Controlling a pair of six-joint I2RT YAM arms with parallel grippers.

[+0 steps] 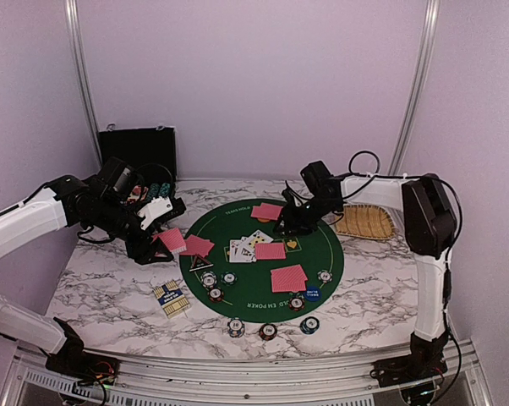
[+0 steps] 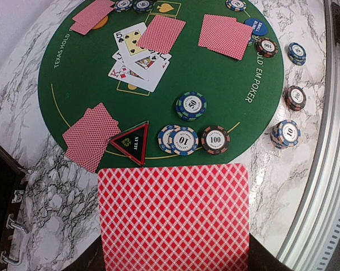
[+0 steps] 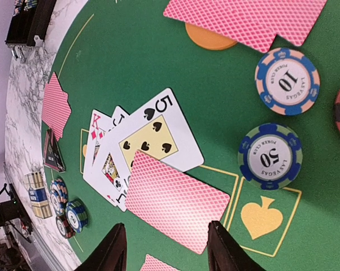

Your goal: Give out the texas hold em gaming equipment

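left wrist view: my left gripper (image 1: 160, 239) clamps deck of red-backed cards (image 2: 173, 220), presumably for dealing; right gripper (image 3: 167, 228) open above face-down card (image 3: 178, 206).

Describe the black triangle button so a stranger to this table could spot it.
Find the round green mat in the middle of the marble table. At its left edge, beside overlapping red-backed cards, lies the triangle button. It is the only three-cornered piece; its neighbours are round chips and rectangular cards.
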